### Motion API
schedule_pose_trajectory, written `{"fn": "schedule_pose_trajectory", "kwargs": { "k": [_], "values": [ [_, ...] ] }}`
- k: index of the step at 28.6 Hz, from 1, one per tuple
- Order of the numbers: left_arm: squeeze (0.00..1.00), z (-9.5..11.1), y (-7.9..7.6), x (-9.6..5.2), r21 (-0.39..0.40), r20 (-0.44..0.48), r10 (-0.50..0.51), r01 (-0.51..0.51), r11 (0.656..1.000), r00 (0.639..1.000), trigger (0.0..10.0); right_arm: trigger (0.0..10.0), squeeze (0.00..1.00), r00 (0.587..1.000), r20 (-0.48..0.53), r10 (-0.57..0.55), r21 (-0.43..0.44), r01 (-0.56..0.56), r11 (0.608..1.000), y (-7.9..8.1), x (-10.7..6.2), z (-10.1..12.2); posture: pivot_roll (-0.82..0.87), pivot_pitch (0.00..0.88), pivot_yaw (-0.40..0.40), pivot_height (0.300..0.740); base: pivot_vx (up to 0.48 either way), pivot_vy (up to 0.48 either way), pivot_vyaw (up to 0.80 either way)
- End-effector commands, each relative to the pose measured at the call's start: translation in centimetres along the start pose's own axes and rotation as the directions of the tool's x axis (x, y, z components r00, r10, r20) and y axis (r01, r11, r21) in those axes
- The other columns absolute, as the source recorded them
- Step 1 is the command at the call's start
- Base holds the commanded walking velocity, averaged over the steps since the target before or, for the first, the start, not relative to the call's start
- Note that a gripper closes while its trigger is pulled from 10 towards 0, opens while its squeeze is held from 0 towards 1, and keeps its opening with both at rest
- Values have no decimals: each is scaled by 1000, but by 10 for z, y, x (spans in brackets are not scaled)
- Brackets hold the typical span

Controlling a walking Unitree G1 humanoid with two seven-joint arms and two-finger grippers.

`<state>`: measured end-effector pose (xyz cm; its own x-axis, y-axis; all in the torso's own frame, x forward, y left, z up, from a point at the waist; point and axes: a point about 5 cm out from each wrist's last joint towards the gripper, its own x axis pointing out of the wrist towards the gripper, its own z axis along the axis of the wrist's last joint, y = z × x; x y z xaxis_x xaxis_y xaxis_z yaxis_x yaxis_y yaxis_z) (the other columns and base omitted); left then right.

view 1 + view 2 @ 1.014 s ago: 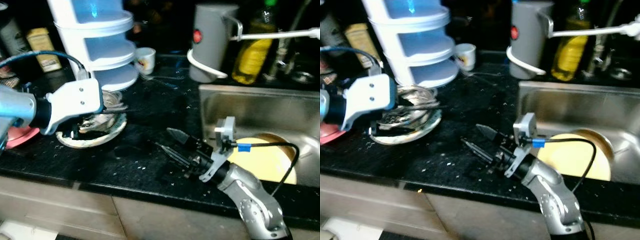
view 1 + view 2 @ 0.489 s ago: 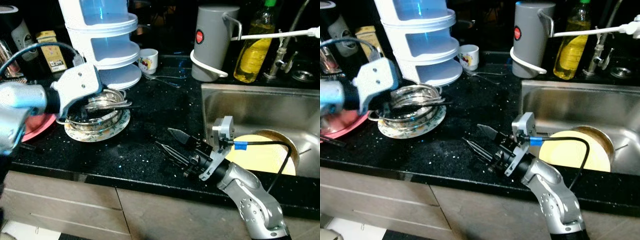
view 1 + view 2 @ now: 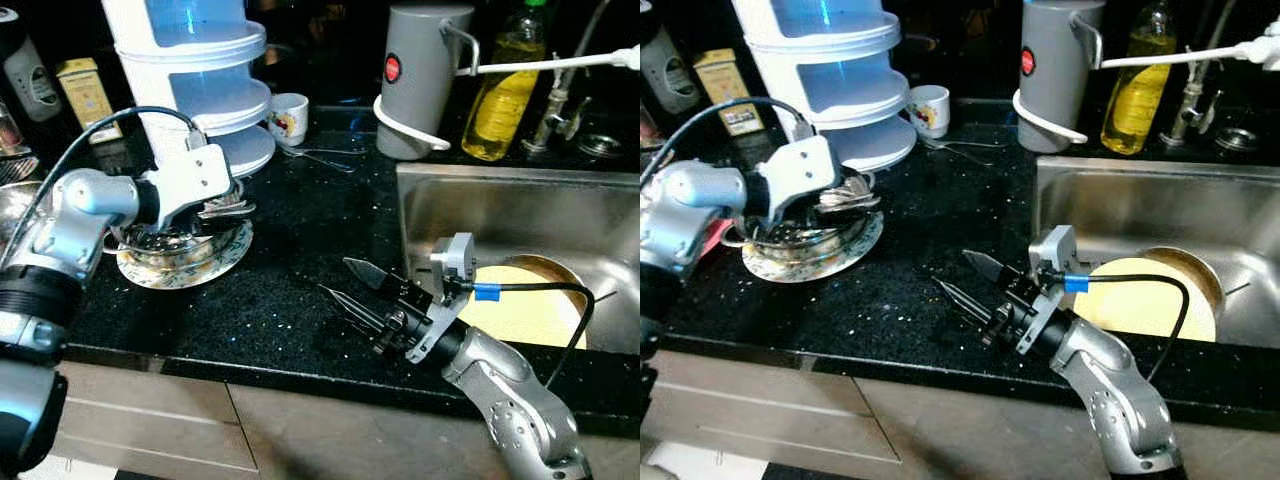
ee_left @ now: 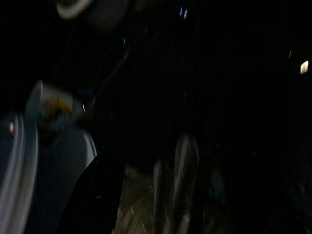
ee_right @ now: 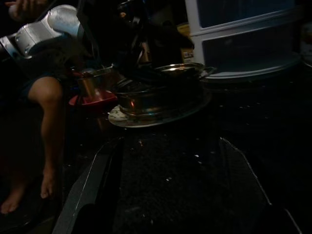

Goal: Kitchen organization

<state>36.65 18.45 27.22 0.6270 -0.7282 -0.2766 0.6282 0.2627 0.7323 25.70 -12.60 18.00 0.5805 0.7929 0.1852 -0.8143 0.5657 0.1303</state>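
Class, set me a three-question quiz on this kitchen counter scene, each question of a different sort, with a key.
1. True or false: the right gripper holds a cup.
2. Multiple choice: the metal bowl with utensils sits on A) a patterned plate, B) the sink floor, C) the grey jug.
3. Fill in: the yellow plate lies in the ____.

Key: 1. False; its fingers are open and empty above the black counter. 2. A, the patterned plate, where the left gripper reaches. 3. Sink.
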Motion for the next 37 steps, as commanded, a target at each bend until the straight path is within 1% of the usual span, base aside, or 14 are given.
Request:
{"fn": "schedule_pose_trajectory", "kwargs": {
  "k": [1,4,6,9,12,13,14,19,20,22,23,37],
  "values": [
    [0,2,0,3,24,-5,-23,23,999,1000,10000,10000,0,1000,8,-5,-2,5,1000,1,-2,3,-92,0,17,740,0,0,0],
    [0,4,-3,10,67,1,-60,60,996,998,10000,10000,0,1000,5,-11,-4,11,1000,0,-2,3,-92,0,19,740,0,0,0],
    [0,4,-5,13,80,0,-78,78,994,997,10000,10000,0,1000,4,-15,-5,15,1000,0,-2,3,-92,0,18,740,0,0,0],
    [0,2,-8,16,83,-1,-105,105,991,994,10000,10000,0,1000,5,-21,-6,21,1000,0,-2,4,-93,0,18,740,0,0,0],
    [0,-2,-14,18,78,-20,-152,153,985,988,10000,10000,0,1000,3,-26,-8,26,1000,0,-3,3,-93,0,18,740,0,0,0],
    [0,-2,-14,18,78,-20,-152,153,985,988,10000,10000,0,1000,3,-26,-8,26,1000,0,-3,3,-93,0,18,740,0,0,0],
    [0,-5,-18,19,73,-33,-176,178,981,984,10000,10000,0,1000,2,-31,-10,31,999,-1,-3,4,-94,0,18,740,0,0,0],
    [0,-8,-18,20,60,-38,-182,184,981,983,10000,10000,0,999,3,-43,-16,43,999,-3,-3,4,-93,0,14,740,0,0,0],
    [0,-8,-18,20,56,-38,-184,186,981,982,5490,10000,0,999,4,-44,-16,44,999,-3,-3,5,-93,0,13,740,0,0,0],
    [0,-8,-18,20,55,-38,-186,188,981,982,5490,10000,0,999,5,-45,-16,45,999,-4,-3,5,-93,0,13,740,0,0,0],
    [0,-9,-18,20,53,-41,-186,188,981,982,0,10000,0,999,5,-45,-17,45,999,-4,-2,5,-92,0,11,740,0,0,0],
    [0,-2,-13,20,91,-19,-163,164,982,986,0,10000,0,999,11,-44,-22,44,999,-5,1,5,-86,0,8,740,0,0,0]
  ]
}}
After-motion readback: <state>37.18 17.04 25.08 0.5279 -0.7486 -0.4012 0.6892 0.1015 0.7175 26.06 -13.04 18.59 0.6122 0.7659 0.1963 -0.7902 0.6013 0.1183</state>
